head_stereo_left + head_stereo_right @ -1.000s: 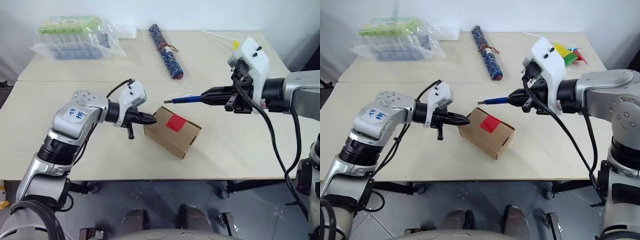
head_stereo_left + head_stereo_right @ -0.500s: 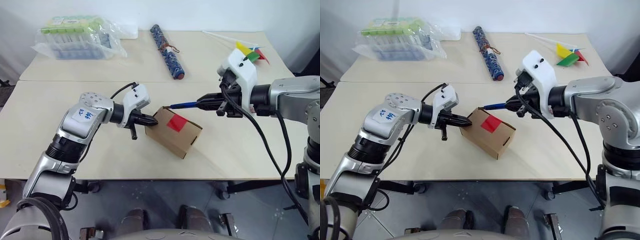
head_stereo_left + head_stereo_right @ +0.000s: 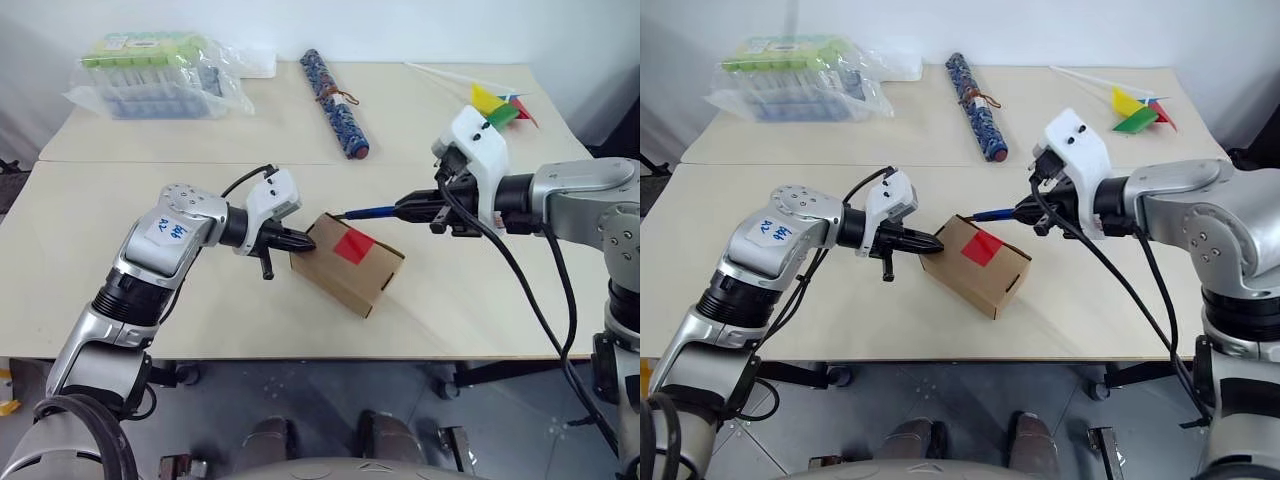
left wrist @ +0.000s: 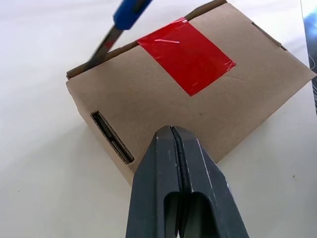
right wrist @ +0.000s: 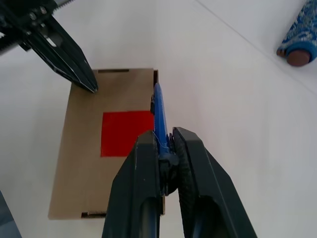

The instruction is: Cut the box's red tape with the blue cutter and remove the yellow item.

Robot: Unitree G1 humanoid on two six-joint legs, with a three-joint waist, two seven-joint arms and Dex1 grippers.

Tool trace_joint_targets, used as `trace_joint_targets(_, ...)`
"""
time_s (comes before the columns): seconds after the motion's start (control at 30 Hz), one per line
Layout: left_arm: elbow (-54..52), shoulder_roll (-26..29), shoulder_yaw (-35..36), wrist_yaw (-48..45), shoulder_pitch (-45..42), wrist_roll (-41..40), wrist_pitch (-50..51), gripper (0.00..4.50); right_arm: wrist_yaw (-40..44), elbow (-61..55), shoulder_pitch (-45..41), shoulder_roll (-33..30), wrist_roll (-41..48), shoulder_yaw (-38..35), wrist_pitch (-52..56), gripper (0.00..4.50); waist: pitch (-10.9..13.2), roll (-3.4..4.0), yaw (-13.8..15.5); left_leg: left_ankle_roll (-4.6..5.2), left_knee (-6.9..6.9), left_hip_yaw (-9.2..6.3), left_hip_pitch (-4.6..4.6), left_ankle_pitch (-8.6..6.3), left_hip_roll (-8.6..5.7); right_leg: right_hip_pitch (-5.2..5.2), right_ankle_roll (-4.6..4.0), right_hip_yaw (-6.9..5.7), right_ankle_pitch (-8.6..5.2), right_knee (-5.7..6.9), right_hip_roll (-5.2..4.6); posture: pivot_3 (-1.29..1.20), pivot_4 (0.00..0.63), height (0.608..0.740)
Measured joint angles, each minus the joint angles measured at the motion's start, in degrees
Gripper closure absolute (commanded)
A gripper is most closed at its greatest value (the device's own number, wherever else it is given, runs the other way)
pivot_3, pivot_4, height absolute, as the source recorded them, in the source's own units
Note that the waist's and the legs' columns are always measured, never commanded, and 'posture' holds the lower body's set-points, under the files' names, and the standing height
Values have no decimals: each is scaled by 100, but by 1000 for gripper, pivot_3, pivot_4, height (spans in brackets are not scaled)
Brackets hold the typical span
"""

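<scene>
box [image 3: 347, 262] mid-tabletop [image 3: 200, 310], red tape [image 3: 352, 245] on top | left gripper [image 3: 306, 239] fingers closed, empty, tip right at box's near-left corner | right gripper [image 3: 404, 208] clamping blue cutter [image 3: 368, 212], its tip at box's far edge

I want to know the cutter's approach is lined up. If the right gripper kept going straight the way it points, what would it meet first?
Probably the box: the blue cutter held in the right gripper has its tip at the box's far top edge, short of the red tape.
</scene>
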Motion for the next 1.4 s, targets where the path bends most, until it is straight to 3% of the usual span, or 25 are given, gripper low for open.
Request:
trace_joint_targets(0.3,3,-13,-12,-12,-21,45,25,4500,249,-36,51,-403,0,259,-190,4370,0,0,6,1,10,0,-1,0,1,2,0,2,0,0,0,0,150,740)
trace_joint_targets(0.87,-202,-117,-349,219,-404,134,1080,4500,916,253,-870,-782,-211,1190,-120,4370,-1,-2,62,4,24,-2,-1,-2,1,9,0,5,0,3,0,0,150,740)
trace_joint_targets(1.4,-105,-412,-396,570,-528,167,1506,4500,1654,478,-1189,-1102,-712,1891,-382,4370,-10,-14,145,14,58,-8,0,-8,1,31,0,9,0,3,0,0,150,740)
